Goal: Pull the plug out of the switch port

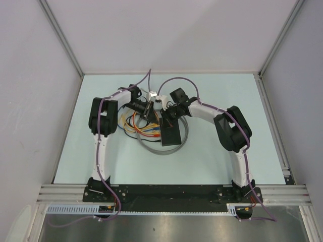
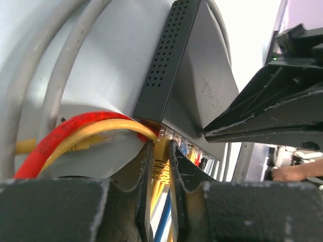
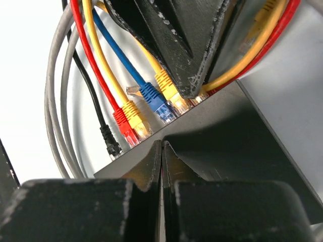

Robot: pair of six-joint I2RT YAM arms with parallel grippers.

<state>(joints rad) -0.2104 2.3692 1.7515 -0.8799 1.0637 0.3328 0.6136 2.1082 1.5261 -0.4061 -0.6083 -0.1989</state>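
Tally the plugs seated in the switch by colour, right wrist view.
black plug: 1
red plug: 1
yellow plug: 2, the second next to the blue one
blue plug: 1
Total: 5 in view; the left pincer may hide more behind it.

Switch (image 2: 166, 65): matte black, its side a grid of small dots. Red cable (image 2: 65, 133). Yellow cable (image 2: 113, 127). Yellow plug (image 2: 160, 169): ribbed boot. Blue cable (image 3: 118, 55). Black cable (image 3: 108, 136). Grey cables (image 2: 58, 70). Table (image 1: 217, 151): pale blue-green.
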